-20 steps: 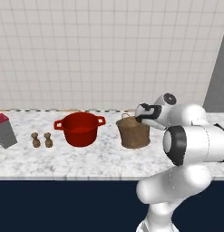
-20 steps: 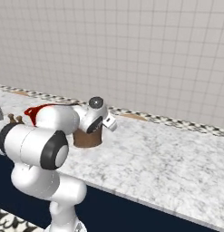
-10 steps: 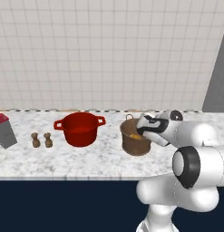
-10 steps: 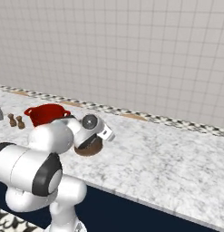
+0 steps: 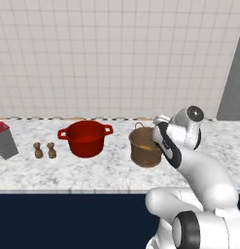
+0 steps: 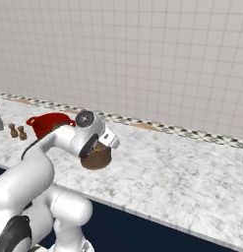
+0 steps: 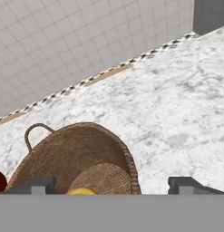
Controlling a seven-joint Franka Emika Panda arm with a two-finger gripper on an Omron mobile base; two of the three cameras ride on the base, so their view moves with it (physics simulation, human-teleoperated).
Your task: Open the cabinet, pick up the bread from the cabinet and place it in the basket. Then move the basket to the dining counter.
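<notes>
Counter (image 5: 92, 170): we see white-grey marble, carrying everything below.
Basket (image 5: 146, 147): woven, upright, just right of the red pot (image 5: 85, 138).
Gripper (image 7: 111, 188): fingers spread wide, holding nothing, over the basket's right rim.
Bread (image 7: 81, 191): inside the basket, directly beneath our fingers.
Hoop handle (image 7: 35, 134): at the basket's far rim from the gripper; we judge that no longer a target.
</notes>
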